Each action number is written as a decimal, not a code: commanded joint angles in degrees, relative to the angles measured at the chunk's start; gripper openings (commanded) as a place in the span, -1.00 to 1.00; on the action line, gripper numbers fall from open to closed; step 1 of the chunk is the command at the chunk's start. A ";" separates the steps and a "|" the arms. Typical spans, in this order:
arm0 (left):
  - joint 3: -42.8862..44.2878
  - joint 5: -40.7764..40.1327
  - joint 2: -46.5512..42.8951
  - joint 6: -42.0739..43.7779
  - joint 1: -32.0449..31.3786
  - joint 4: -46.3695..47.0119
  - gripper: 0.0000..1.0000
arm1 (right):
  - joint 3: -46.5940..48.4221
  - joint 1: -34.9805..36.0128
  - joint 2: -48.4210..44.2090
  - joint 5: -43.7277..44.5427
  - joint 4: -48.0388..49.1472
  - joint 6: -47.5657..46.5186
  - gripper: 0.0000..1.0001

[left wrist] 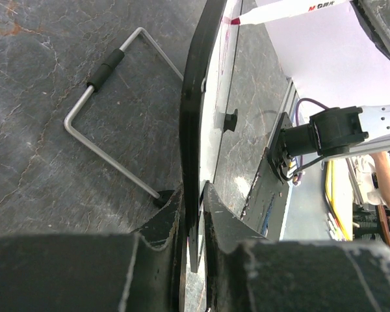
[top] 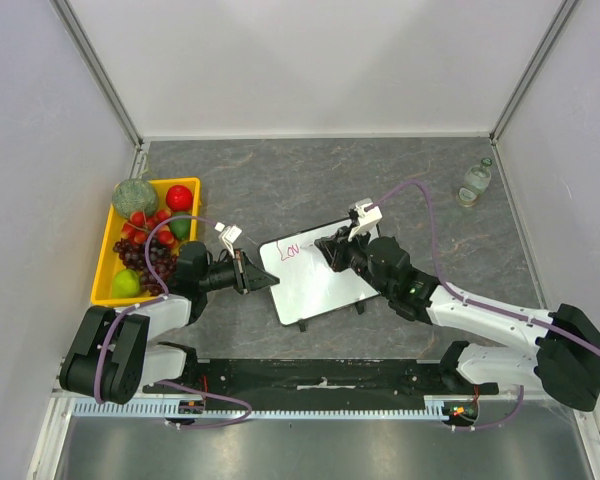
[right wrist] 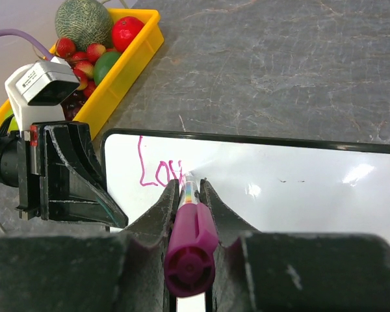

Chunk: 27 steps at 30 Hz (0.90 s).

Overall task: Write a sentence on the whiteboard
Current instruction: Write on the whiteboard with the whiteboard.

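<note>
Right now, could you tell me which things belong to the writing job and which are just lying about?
In use: whiteboard, pink marker, started sentence, left gripper clamping the board, right gripper holding the marker.
Lying about: yellow fruit tray, glass bottle.

The desk (top: 380, 180) looks like dark grey stone, veined and matt. The whiteboard (right wrist: 299, 195) has a smooth, glossy white face that catches glare, and its thin black frame looks like plastic. A wire stand (left wrist: 110, 156) is bare, dull metal with a black sleeve. The marker (right wrist: 190, 250) is shiny magenta plastic. The left claw (left wrist: 194, 201) and right claw (right wrist: 190, 188) are matt black, scuffed pale at the edges. The tray (right wrist: 127, 71) is smooth yellow plastic.
</note>
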 commanded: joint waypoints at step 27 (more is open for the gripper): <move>0.54 0.10 -0.07 0.82 -0.17 1.30 -0.96 | -0.99 -1.30 -0.89 4.79 -1.10 0.07 -1.00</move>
